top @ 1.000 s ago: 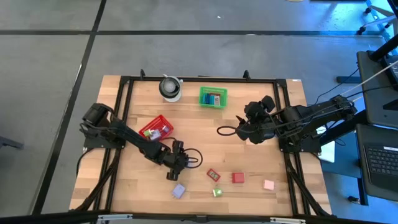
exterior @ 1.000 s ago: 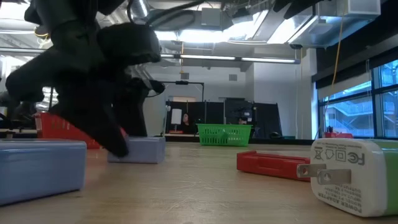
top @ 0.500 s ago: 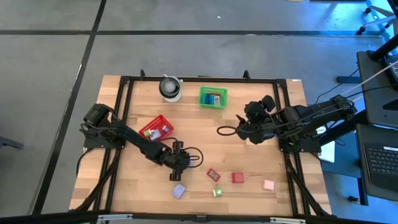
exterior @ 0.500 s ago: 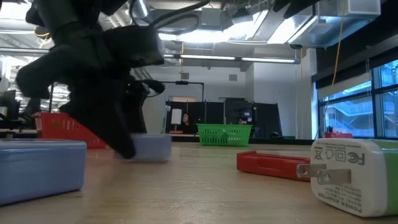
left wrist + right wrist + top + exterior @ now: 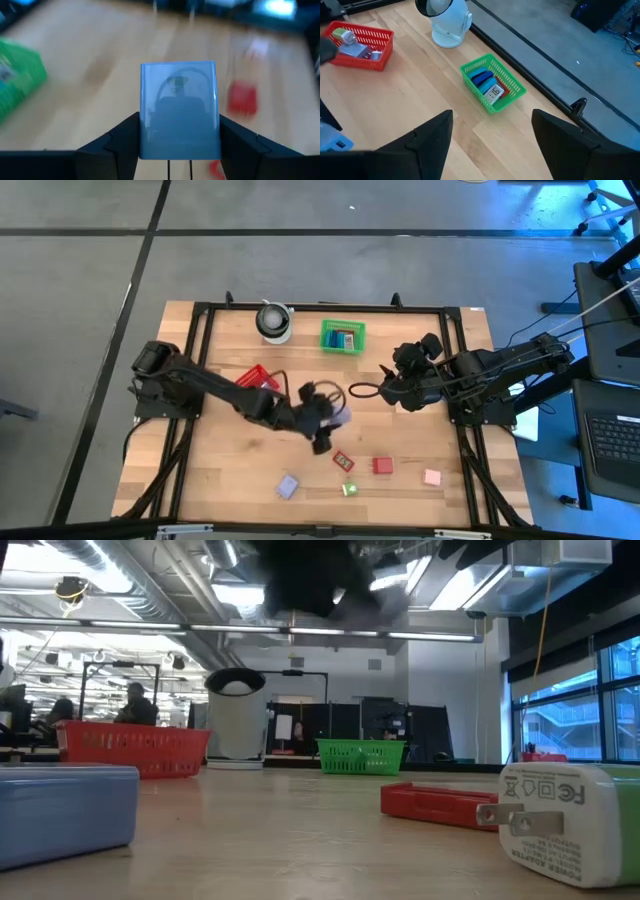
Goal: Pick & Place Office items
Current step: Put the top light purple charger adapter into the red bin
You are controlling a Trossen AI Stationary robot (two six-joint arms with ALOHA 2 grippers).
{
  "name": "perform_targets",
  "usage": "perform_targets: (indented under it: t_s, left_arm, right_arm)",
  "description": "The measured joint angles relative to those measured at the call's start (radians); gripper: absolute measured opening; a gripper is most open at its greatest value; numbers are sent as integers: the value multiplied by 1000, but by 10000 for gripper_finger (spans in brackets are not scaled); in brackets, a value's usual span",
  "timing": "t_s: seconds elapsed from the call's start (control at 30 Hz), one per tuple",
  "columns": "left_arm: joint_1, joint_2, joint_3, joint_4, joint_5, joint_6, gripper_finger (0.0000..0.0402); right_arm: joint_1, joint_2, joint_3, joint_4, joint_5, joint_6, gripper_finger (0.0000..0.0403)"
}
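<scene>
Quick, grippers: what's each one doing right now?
Left gripper: shut on a blue block, lifted off the table.
Right gripper: open, empty, waiting above the table near the green basket.

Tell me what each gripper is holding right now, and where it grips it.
The left gripper clamps a lavender-blue block by its two opposite sides. The right gripper holds nothing.

We see wooden table (image 5: 230,480) on grey concrete floor (image 5: 80,290) crossed by dark seams; black frame rail (image 5: 330,307) round tabletop; desk with laptop (image 5: 612,442) off to one side; low view gives us big open workshop, exposed ducts and pipes on ceiling (image 5: 130,590), long strip lights (image 5: 330,635), tall windows (image 5: 585,715) with daylight; people (image 5: 135,705) sat at far benches, too small for us to tell more.
</scene>
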Motion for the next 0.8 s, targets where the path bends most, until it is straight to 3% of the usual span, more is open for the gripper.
perform_targets:
  t_s: [0.37, 0.8]
  left_arm:
    - [-14, -86, 246, -2, -20, 89, 213]
    - [-61, -161, 266, -5, -49, 130, 214]
  right_arm:
    - [0, 0, 0, 4, 9, 28, 273]
    - [-14, 0, 0, 15, 162, 132, 274]
